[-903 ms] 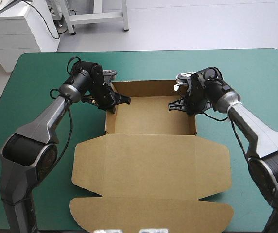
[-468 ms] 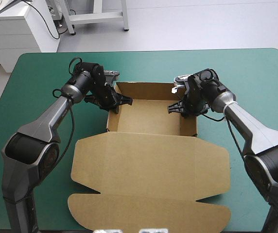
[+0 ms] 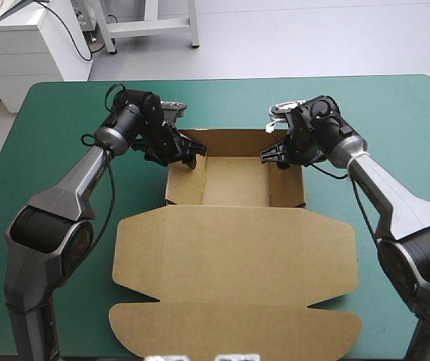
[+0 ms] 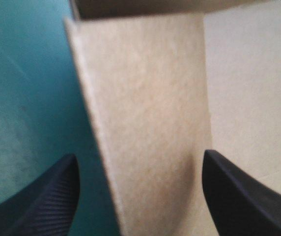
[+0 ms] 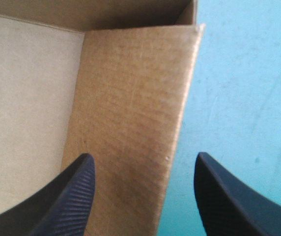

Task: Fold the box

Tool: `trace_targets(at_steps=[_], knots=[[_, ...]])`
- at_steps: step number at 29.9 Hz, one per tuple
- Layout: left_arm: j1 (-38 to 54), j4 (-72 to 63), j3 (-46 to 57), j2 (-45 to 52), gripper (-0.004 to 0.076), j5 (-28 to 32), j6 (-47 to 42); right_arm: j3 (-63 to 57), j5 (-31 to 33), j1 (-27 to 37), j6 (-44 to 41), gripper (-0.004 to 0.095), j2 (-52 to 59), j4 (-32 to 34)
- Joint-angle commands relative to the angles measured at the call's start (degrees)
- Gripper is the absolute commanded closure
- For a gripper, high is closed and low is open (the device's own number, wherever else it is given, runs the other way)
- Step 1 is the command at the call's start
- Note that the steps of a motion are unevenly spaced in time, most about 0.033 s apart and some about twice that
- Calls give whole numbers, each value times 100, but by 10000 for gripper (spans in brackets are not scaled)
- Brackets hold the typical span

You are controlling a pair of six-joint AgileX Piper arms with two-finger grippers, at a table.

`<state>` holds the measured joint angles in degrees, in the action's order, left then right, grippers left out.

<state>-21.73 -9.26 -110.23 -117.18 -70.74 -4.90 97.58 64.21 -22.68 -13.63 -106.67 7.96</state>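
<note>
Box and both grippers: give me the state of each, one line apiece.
box: open tray, walls raised.
lid: flat on the teal-green cover, on the robot's side of the tray.
left gripper: open, jaws either side of the tray's left wall.
right gripper: open, jaws either side of the tray's right wall.

Just a table, wrapped in a teal-green cover lying smooth and flat, with a straight far edge, two rounded far corners and a thin dark rim along that edge. Runs out of the high view at the near side, left and right edges slanting outward. Seen close in the left wrist view as plain, faintly mottled cover, and in the right wrist view as cover with faint pale streaks
</note>
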Motion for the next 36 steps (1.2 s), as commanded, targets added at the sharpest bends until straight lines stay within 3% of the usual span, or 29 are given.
trace_targets(at_steps=[1,7,10,13,17,26,36], knots=[[-30,-38,-671,351,212,-309,-2,392,189,-1,91,352,291,204],[-30,574,-1377,560,213,-309,-2,519,370,-1,192,352,334,204],[-30,1048,-1512,833,251,-309,-2,571,521,-1,192,352,334,181],[-30,1501,-1524,1156,398,-309,75,571,560,-1,228,354,324,181],[-30,1933,-1524,1619,732,-312,202,571,653,-1,340,393,324,142],[-30,1852,-1093,2851,731,-312,520,560,716,-1,327,477,212,-312],[-30,1852,1272,4659,731,-207,710,549,716,-1,315,521,-263,-328]])
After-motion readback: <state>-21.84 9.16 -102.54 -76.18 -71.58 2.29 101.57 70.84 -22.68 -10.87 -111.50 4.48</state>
